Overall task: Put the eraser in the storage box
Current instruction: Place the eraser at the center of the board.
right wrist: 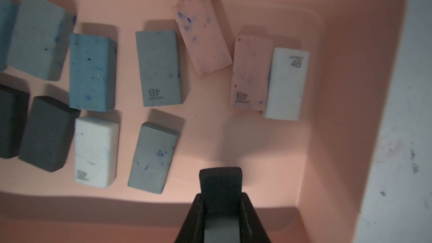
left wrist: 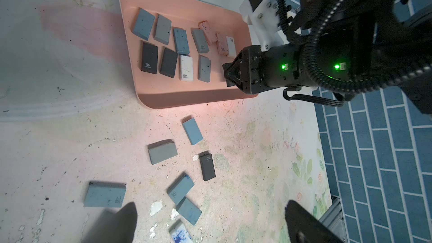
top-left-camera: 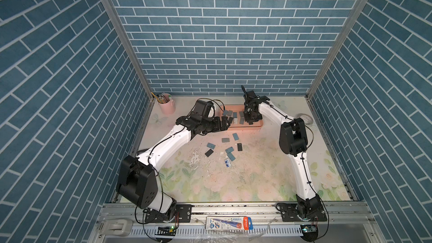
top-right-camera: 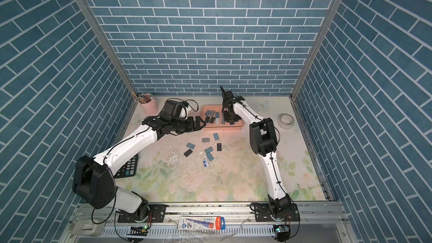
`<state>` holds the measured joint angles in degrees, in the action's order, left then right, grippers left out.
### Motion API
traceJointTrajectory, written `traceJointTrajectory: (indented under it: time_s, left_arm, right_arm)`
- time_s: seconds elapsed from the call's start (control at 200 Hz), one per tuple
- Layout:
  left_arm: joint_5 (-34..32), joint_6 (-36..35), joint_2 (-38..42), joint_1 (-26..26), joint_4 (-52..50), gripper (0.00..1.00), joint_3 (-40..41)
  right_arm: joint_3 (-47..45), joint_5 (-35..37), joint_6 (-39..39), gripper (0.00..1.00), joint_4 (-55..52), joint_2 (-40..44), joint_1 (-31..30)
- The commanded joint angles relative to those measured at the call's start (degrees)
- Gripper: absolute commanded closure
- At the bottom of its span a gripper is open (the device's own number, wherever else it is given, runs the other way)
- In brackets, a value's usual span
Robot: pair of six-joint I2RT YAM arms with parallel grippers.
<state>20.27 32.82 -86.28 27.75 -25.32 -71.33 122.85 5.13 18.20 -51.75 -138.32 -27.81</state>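
Note:
The storage box (top-left-camera: 238, 126) (top-right-camera: 224, 126), a salmon-pink tray, lies at the back of the table with several erasers in it, seen up close in the right wrist view (right wrist: 339, 90). My right gripper (right wrist: 221, 197) (top-left-camera: 249, 121) hangs low inside the box, shut on a black eraser (right wrist: 221, 178) that sticks out past its fingertips over bare tray floor. My left gripper (left wrist: 210, 206) (top-left-camera: 225, 123) is open and holds nothing, just off the box's left end. Several loose erasers lie on the table below it, among them a blue one (left wrist: 192, 130), a grey one (left wrist: 162, 151) and a black one (left wrist: 207, 167).
A pale pink pencil cup (top-left-camera: 166, 105) stands in the back left corner. A tape roll (top-right-camera: 287, 120) lies at the right wall. A calculator (top-right-camera: 127, 168) sits under my left arm. A pencil pack (top-left-camera: 229, 222) rests on the front rail.

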Motion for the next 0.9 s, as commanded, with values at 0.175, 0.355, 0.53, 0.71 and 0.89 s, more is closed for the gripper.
traceJointTrajectory:
  time_s: [0.175, 0.355, 0.53, 0.71, 0.89]
  left_arm:
    - [0.9, -0.7, -1.2, -0.7, 0.6, 0.0, 1.3]
    - [1.1, -0.7, -1.3, -1.0, 0.5, 0.0, 1.2]
    - [1.0, -0.8, -1.5, -1.1, 0.4, 0.0, 1.2]
    - [1.3, -0.5, -2.0, -1.0, 0.7, 0.0, 1.3]
    - [1.3, -0.7, -2.1, -1.1, 0.6, 0.0, 1.2]
  right_arm:
    - [7.8, -1.9, 3.0, 0.87, -2.8, -5.7, 0.0]
    - [10.2, -2.4, 3.8, 0.87, -3.2, -7.8, 0.0]
    - [9.5, -2.7, 4.3, 0.86, -2.9, -7.8, -0.1]
    - [9.7, -3.9, 5.8, 0.86, -2.0, -8.3, -0.6]
    - [12.0, -4.5, 6.7, 0.85, -2.5, -9.6, -1.2]
